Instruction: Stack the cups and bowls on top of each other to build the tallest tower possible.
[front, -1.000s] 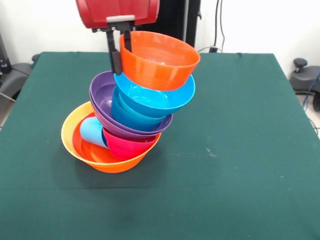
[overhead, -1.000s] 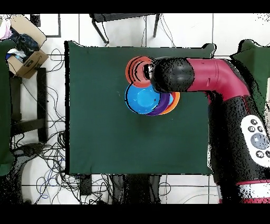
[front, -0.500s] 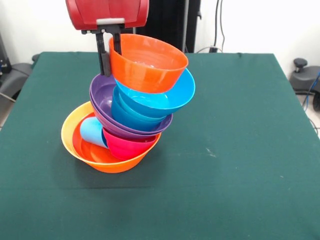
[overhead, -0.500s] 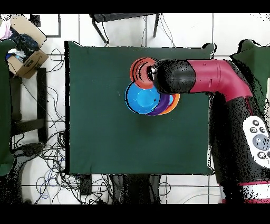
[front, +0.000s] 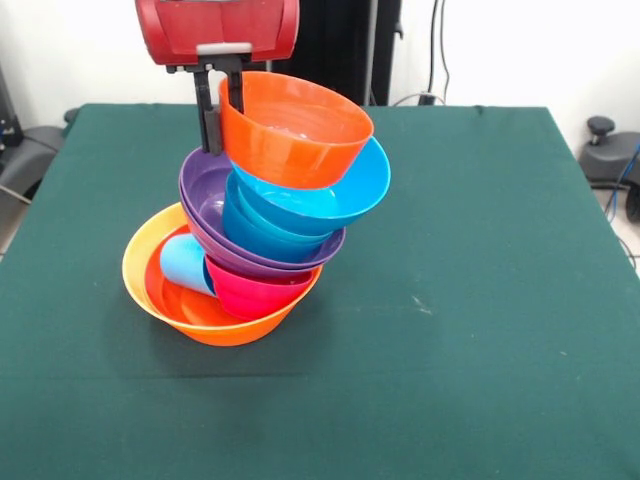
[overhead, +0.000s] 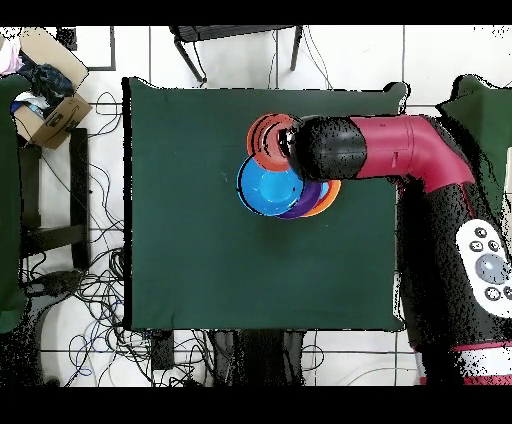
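Note:
My gripper (front: 222, 100) is shut on the left rim of a red-orange bowl (front: 295, 140), one finger inside and one outside. It holds the bowl tilted, its right side lower, at the top of the tower, over the wide cyan bowl (front: 345, 195); I cannot tell whether they touch. The tower leans right: a large orange bowl (front: 150, 265) as base, then a magenta bowl (front: 255, 292), a purple bowl (front: 205, 190) and nested blue bowls (front: 255, 225). The light blue cup (front: 185, 262) lies tilted inside the orange base. In the overhead view the held bowl (overhead: 266, 140) shows beside the arm, above the cyan bowl (overhead: 268, 186).
The green table (front: 480, 300) holds only the tower, left of centre. In the overhead view a cardboard box (overhead: 48, 108) stands off the table's left side, a chair (overhead: 236, 38) beyond its top edge, and cables lie on the floor.
My gripper has carried the red-orange bowl a little to the left in the front view over the last second. The tower has not moved.

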